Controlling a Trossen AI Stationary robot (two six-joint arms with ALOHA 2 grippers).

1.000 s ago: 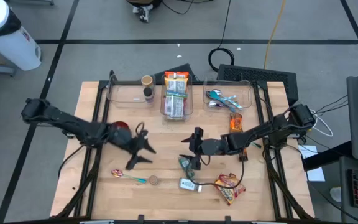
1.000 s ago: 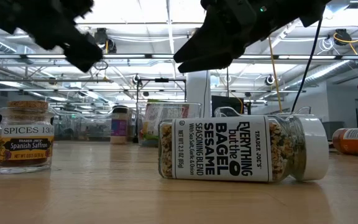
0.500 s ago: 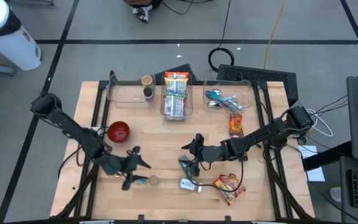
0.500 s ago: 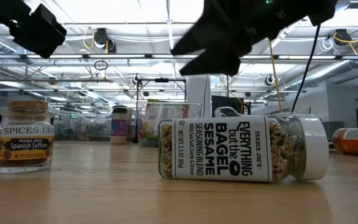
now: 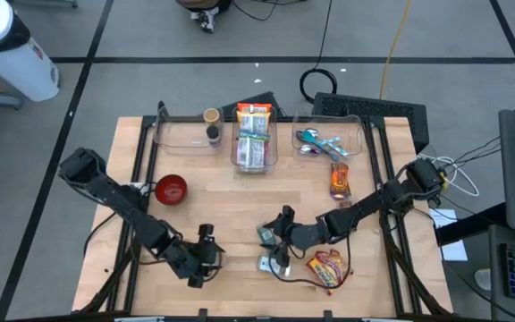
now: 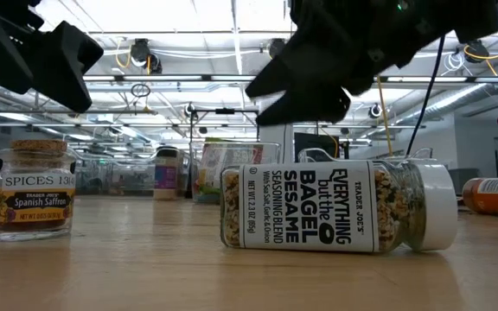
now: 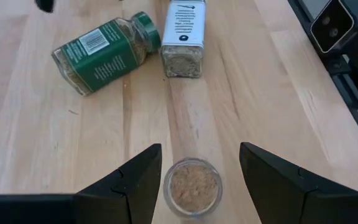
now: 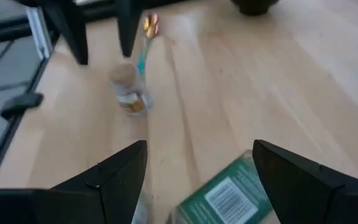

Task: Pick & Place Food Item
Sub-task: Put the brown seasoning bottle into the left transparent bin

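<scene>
A small cork-topped saffron jar [image 7: 193, 186] stands upright on the wooden table near its front edge, and it also shows in the low view [image 6: 31, 190]. My left gripper [image 7: 201, 148] is open, a little way over the table, with its fingers still above that jar; it shows in the high view too [image 5: 211, 257]. A green-lidded spice jar [image 7: 104, 56] and a white-labelled bagel seasoning jar [image 6: 335, 206] lie on their sides further right. My right gripper [image 5: 280, 248] is open and empty above those two jars, and the green jar [image 8: 229, 193] shows just ahead of its fingers.
Three clear bins [image 5: 186, 136] [image 5: 253, 143] [image 5: 329, 141] stand along the far edge. A red bowl [image 5: 170, 189] sits at the left. An orange packet [image 5: 339, 179] and a snack bag [image 5: 327, 266] lie at the right. A colourful spoon [image 8: 148, 28] lies to the left of the saffron jar.
My left gripper has swung from the table's middle toward the near edge and come down toward the saffron jar, still above it. My right gripper has gone toward the near edge, over the two lying jars. The jars have stayed in place.
</scene>
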